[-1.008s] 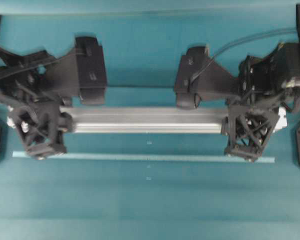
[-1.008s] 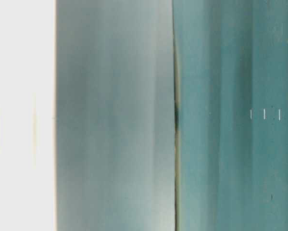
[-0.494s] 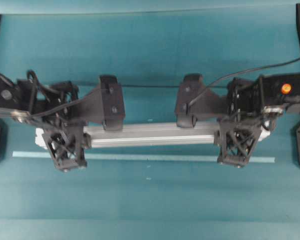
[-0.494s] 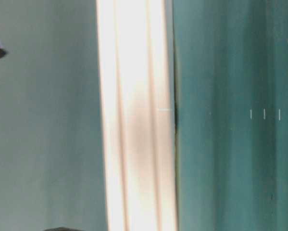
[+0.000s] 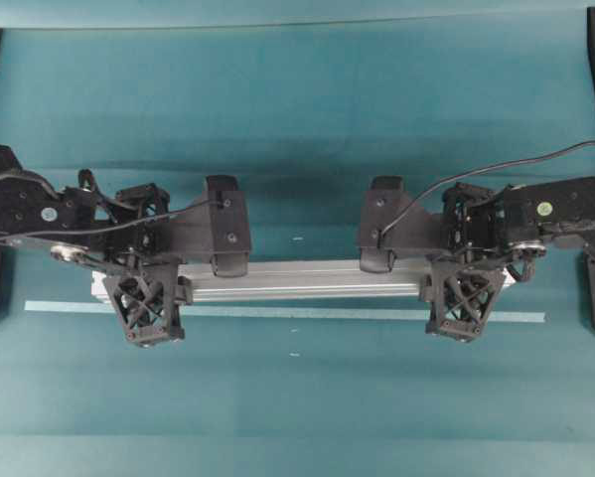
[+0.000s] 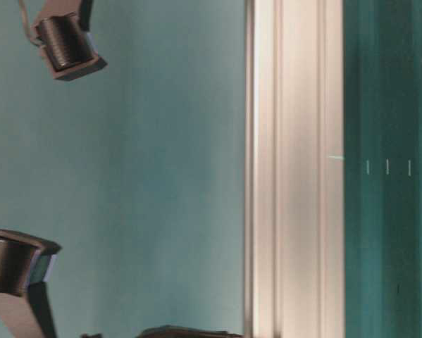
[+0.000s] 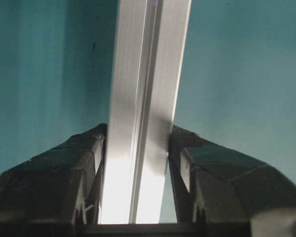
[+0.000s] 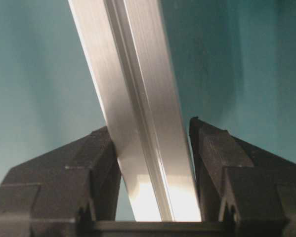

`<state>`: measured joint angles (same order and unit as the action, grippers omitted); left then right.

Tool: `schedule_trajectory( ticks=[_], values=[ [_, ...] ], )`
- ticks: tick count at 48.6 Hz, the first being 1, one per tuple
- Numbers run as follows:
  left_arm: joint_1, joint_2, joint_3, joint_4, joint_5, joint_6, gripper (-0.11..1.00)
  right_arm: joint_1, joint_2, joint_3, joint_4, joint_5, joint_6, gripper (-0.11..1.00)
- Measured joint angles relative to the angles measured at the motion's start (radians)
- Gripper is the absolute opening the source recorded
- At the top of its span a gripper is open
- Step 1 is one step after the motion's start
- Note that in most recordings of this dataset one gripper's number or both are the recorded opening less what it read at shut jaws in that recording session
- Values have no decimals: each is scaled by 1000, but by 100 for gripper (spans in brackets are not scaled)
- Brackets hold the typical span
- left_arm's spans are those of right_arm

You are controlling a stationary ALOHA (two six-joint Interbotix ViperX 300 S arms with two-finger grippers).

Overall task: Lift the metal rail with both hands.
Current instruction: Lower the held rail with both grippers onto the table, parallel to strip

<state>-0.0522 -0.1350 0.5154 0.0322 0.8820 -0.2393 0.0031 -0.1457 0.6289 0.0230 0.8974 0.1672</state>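
A: Where is the metal rail [image 5: 302, 279] sitting in the overhead view?

B: It is running left to right across the middle, with the left gripper [image 5: 148, 298] closing around it near its left end and the right gripper [image 5: 466, 293] doing the same near its right end.

A: And the tape strip [image 5: 307, 314]?

B: It is lying on the table [image 5: 297, 129] just below the rail in that view, parallel to it, reaching further out on both sides.

A: What are the wrist views showing?

B: The rail [image 7: 143, 123] is passing between the left fingers [image 7: 83, 168], which are pressing both its sides. In the right wrist view the rail [image 8: 138, 113] is sitting between the fingers [image 8: 101, 163], touching the left one.
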Motion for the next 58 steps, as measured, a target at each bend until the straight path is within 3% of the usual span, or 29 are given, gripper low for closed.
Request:
schedule_trajectory(
  ticks=[11,30,58],
  values=[
    [2,21,40,-2,-38,15,32,-3,40,17,-2,-58,-46,42],
    [57,54,58,-2,-84,67,32,-11,124,61,-2,-183,-51,41],
    [54,72,120,-2,-190,54,32,-9,147,75,-2,-218,-54,41]
  ],
)
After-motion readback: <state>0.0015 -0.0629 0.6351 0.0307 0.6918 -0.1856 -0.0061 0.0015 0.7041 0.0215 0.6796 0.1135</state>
